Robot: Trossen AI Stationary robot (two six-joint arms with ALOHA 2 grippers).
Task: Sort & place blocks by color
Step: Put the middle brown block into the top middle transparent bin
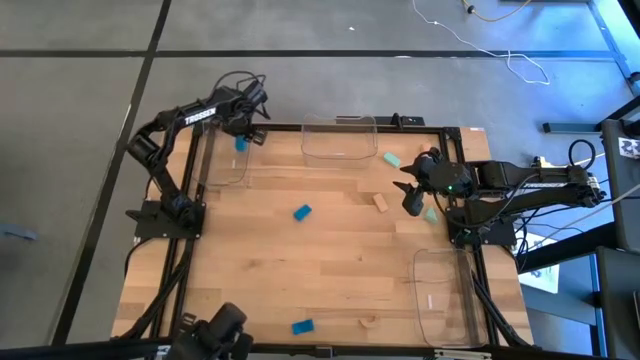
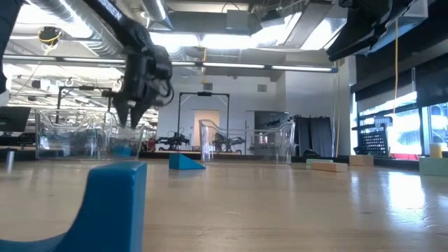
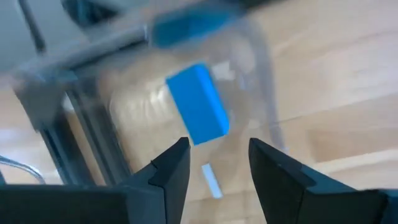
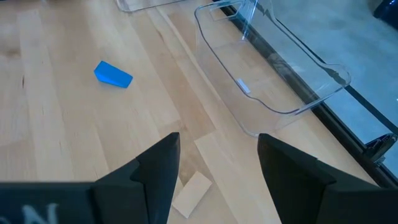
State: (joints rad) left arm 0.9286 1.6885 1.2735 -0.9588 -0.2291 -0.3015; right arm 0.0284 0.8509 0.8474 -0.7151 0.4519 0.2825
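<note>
Pale wooden table top [image 1: 300, 270] framed by a black metal rail. Three clear plastic trays on it: one at the far left corner [image 1: 222, 160], one at the middle of the far edge [image 1: 340, 140], one at the near right corner [image 1: 442, 295]. White cable [image 1: 500, 50] snaking across grey floor beyond the table.

Bright blue blocks [image 1: 302, 212], two pale mint green blocks [image 1: 391, 158] and a tan block [image 1: 381, 203] are seen on the light wood-grained tabletop [image 1: 330, 270].
</note>
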